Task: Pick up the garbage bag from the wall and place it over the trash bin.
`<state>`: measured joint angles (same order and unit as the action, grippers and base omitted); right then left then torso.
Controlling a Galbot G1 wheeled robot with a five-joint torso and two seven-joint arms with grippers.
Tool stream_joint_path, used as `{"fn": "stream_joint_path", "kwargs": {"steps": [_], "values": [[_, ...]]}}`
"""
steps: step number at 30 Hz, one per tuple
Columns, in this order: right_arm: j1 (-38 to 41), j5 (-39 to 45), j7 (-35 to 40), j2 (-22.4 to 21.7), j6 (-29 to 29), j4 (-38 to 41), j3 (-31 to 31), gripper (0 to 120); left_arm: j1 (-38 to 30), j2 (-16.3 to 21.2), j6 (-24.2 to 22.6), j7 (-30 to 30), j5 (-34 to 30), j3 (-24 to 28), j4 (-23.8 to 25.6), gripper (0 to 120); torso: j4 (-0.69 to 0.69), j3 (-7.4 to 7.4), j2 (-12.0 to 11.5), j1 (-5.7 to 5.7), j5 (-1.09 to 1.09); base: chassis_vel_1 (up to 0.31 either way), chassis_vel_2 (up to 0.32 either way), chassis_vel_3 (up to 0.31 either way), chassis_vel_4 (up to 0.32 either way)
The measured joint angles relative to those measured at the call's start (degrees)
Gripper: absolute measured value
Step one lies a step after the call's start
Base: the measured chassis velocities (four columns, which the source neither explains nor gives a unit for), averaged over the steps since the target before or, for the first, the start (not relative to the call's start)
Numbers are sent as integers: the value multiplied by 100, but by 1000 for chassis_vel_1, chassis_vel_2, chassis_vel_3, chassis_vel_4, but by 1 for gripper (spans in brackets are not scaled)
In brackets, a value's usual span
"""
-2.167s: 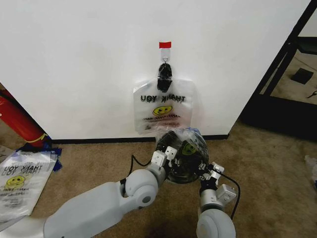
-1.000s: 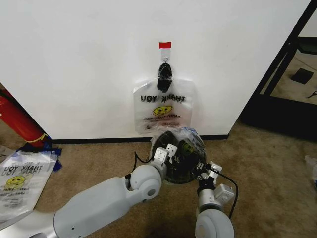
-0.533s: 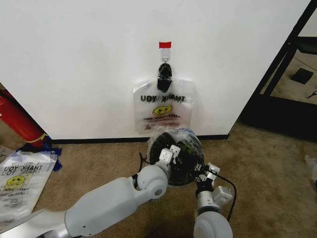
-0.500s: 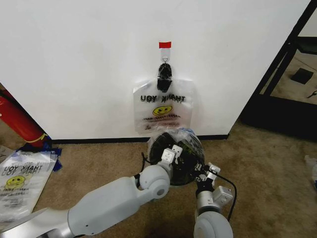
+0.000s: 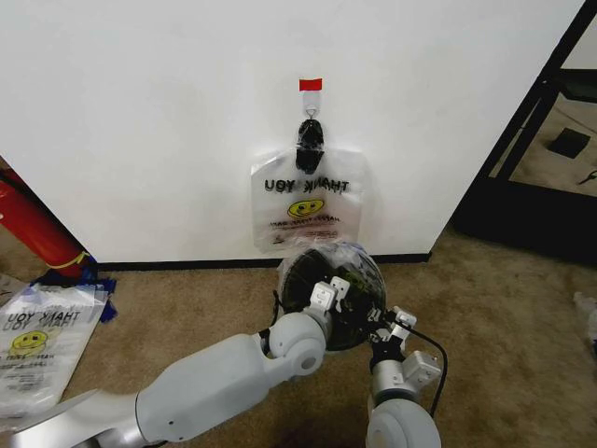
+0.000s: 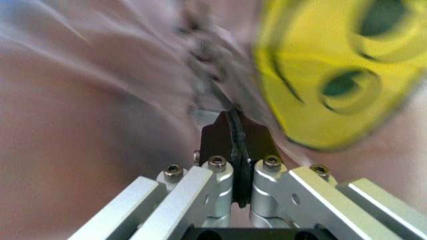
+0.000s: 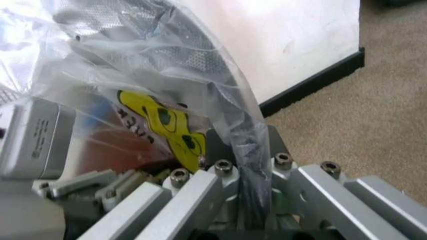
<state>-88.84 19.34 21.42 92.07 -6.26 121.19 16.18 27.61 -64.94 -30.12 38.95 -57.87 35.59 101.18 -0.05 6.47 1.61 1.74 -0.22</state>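
The trash bin (image 5: 328, 297) is standing just before the wall (image 5: 168, 112), leaving little room behind; another bag (image 5: 306, 201) is hanging right above it; a bag pile (image 5: 37, 341) is lying well left; open carpet (image 5: 504, 317) is lying to the right.

Trash bin (image 5: 328, 297): on floor, just before wall (image 5: 168, 112), below hook (image 5: 310, 135). Garbage bag (image 5: 347, 266): draped over bin. Second bag (image 5: 303, 201): on hook, behind/above bin. Left gripper (image 5: 326, 295): inside bin's mouth, near middle. Right gripper (image 5: 387, 326): near-right rim. Loose bags (image 5: 37, 341): floor, far left.
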Motion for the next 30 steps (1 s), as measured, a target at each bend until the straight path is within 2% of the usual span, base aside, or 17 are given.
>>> {"fn": "stream_joint_path", "kwargs": {"steps": [9, 16, 22, 26, 30], "values": [[19, -12, -4, 6, -2, -32, -57, 0, 107, -203, 48, -64, -2, 101, -148, 0, -1, 0, 0, 1, 0, 0, 0, 0, 0], [-15, -11, -5, -1, -19, -49, -53, 0, 202, -112, 24, -195, -38, 278, 146, 0, 0, 0, 0, 0, 0, 0, 0, 0, 0], [-41, -18, -9, -2, -12, -39, -66, 0, 167, -117, 29, -106, 0, 66, -85, 0, 0, 0, 0, 0, 0, 0, 0, 0, 0], [-67, -71, -31, 2, 4, -34, -110, 0, 123, 56, 24, -31, 10, -61, -123, 0, -1, 0, 0, 0, -1, 0, 0, 0, 0], [-44, -85, -32, 6, 9, -43, -116, 0, 177, 287, -5, -25, 9, -97, 141, 0, 1, 0, 0, 0, 0, 0, 0, 0, 0]]}}
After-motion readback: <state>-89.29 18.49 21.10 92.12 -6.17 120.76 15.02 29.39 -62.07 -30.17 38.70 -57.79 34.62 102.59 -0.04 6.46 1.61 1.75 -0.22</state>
